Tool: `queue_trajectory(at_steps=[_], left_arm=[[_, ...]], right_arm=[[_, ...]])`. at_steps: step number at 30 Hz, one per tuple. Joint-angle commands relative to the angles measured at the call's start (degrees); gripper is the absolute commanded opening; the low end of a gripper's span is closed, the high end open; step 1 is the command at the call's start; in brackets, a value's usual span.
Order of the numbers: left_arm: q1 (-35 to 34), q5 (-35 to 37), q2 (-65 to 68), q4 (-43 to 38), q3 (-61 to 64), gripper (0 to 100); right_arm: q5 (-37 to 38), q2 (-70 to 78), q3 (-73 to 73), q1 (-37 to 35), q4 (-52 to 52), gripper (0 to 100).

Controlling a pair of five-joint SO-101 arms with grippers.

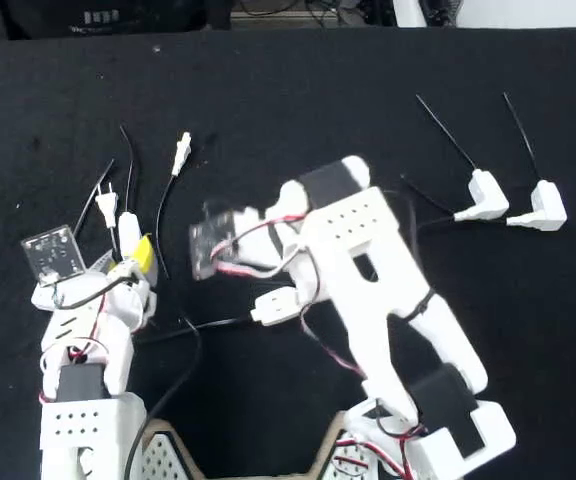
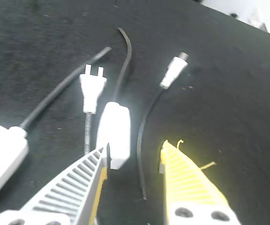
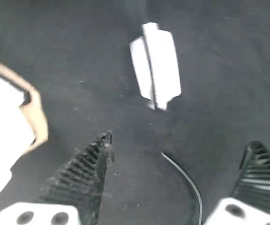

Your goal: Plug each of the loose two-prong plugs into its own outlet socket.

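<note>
By my reckoning the job is partly done; two plugs that I can see sit in sockets. From my left wrist, the two-prong plug [image 2: 92, 89] lies flat on the tabletop [image 2: 41, 28] with both prongs bare; just beside it is a white oblong body [image 2: 114, 133], which I take for its socket. A slim white connector [image 2: 174, 71] lies a little way off on its own black cable. My left pincer [image 2: 135, 149] is spread, pinching nothing; its grey fingertip sits right at the end of the oblong body, and the yellow one stands apart across the cable. My right pincer [image 3: 182, 139] is spread wide and empty above the cloth; a white block [image 3: 156, 65] lies ahead of it and a thin black cable [image 3: 186, 180] curves between its fingers.

The high view adds what neither wrist gives me: two joined plug-and-socket pairs lie at the right side, well apart from everything else, so not every pairing is left to do. The wrists show the bare prongs and my open fingers; I cannot tell which piece in the high view is the white block.
</note>
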Motion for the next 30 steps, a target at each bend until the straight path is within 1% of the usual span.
queue_trajectory(at_steps=[1,9,11,13,17,21,24,25,26,27,28,29,30], left_arm=[[-3.6,1.1,-0.8,-1.0,-2.2,19],[-6.1,1.1,-0.8,-1.0,-2.7,19],[-6.1,1.1,-0.8,-1.0,-2.7,19],[-5.9,1.1,-0.8,-1.0,-2.7,19],[-5.8,1.1,-0.8,-1.0,-2.4,19],[-5.7,1.1,-0.8,-1.0,-2.4,19],[-5.6,1.1,-0.8,-1.0,-2.5,19],[-5.6,1.1,-0.8,-1.0,-2.5,19],[-5.6,1.1,-0.8,-1.0,-2.5,19],[-5.6,1.1,-0.8,-1.0,-2.5,19],[-5.6,1.1,-0.8,-1.0,-2.5,19],[-5.6,1.1,-0.8,-1.0,-2.5,19],[-5.6,1.1,-0.8,-1.0,-2.6,19]], right_arm=[[4.2,-2.6,5.7,-4.2,-2.2,40.6],[-2.5,-1.8,18.9,-9.1,-21.7,40.4],[-5.5,0.6,20.0,-9.1,-26.3,37.7],[-7.4,4.7,19.6,-9.1,-28.7,32.1],[-8.1,13.8,15.4,-9.1,-27.4,21.4],[-7.8,19.4,9.8,-7.5,-21.7,19.1],[-8.2,20.6,7.6,-5.3,-21.5,18.1],[-8.3,20.5,7.0,-4.5,-21.6,15.2],[-9.1,20.5,6.3,-3.9,-21.6,10.3],[-11.2,20.5,5.1,-3.2,-21.6,4.0],[-13.8,20.5,3.7,-2.3,-21.6,0.2],[-16.6,20.5,2.4,-0.9,-21.5,2.9],[-18.7,20.3,1.1,0.8,-21.1,2.8]])
